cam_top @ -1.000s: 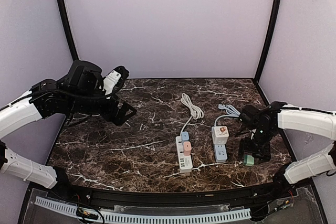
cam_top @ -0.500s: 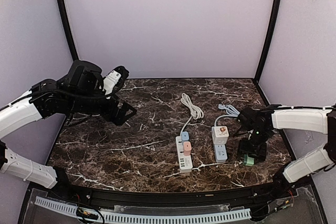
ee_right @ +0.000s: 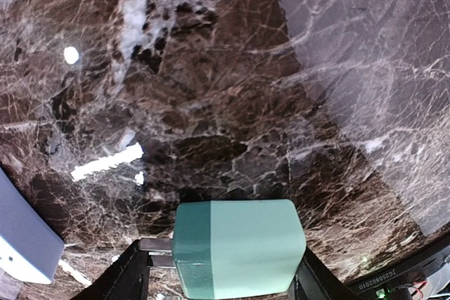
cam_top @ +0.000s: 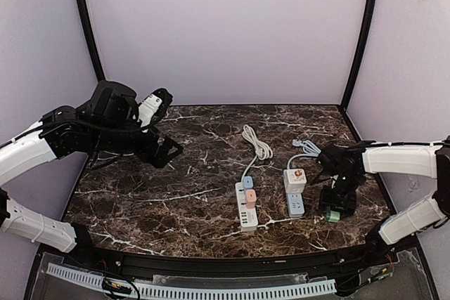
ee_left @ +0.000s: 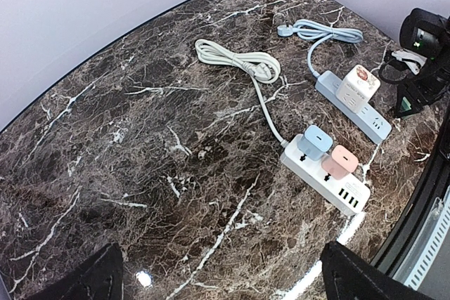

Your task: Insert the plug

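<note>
A mint-green plug (ee_right: 239,254) lies on its side on the dark marble table (ee_right: 211,68), its metal prongs pointing left. My right gripper (ee_right: 221,279) is closed around it lengthwise: one finger touches the prong tips, the other the plug's back end. In the top view the plug (cam_top: 333,215) shows just under the right gripper (cam_top: 336,204), right of a blue power strip (cam_top: 296,204) carrying a white cube adapter (cam_top: 295,178). My left gripper (cam_top: 166,151) hangs open and empty over the table's far left, its fingers wide apart in the left wrist view (ee_left: 221,275).
A white power strip (cam_top: 247,214) with a blue and a pink plug in it lies at the table's middle, its white cable (cam_top: 257,144) coiled behind. The blue strip's cable (cam_top: 304,147) curls at the back right. The blue strip's corner (ee_right: 24,244) shows left of the plug.
My right gripper has shifted slightly left, closer over the green plug. The plug stays on the table. The left arm has not moved.
</note>
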`<state>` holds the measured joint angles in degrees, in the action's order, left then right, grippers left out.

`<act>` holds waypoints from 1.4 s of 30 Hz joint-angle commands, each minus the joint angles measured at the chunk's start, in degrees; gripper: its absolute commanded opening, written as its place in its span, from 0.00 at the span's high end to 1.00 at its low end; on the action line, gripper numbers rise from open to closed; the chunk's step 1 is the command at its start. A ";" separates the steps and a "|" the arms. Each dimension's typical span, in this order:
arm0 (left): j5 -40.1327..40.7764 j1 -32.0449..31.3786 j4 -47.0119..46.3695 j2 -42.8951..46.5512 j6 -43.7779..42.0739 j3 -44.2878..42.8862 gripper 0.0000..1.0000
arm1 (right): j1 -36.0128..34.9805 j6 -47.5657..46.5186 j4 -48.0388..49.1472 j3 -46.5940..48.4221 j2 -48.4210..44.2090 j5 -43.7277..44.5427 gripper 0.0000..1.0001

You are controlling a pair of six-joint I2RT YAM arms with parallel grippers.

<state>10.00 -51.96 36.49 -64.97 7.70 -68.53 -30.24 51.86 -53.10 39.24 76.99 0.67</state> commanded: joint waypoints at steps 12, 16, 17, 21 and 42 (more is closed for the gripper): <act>-0.72 0.11 0.92 -0.39 -0.43 -0.98 0.00 | 0.36 -4.61 5.33 5.81 2.34 -5.05 0.51; -3.37 0.11 -0.23 -0.79 -1.05 -0.97 0.00 | 0.36 -5.03 2.45 8.77 0.18 -6.38 0.51; -4.69 0.11 -1.01 -0.78 -1.45 -0.89 0.00 | 0.40 -5.08 1.98 9.47 -0.53 -6.96 0.52; -8.89 0.13 -3.78 -0.83 -3.55 0.04 0.00 | 0.36 -6.05 -0.33 12.90 -2.19 -10.00 0.53; -29.23 0.11 -16.71 -12.16 -19.26 -4.06 0.00 | -3.73 -4.50 -0.76 36.29 -0.38 -25.01 0.58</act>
<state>-13.96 -51.96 24.75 -76.36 -6.96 -71.18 -31.59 45.30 -55.61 72.69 75.02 -20.99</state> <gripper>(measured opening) 0.996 0.607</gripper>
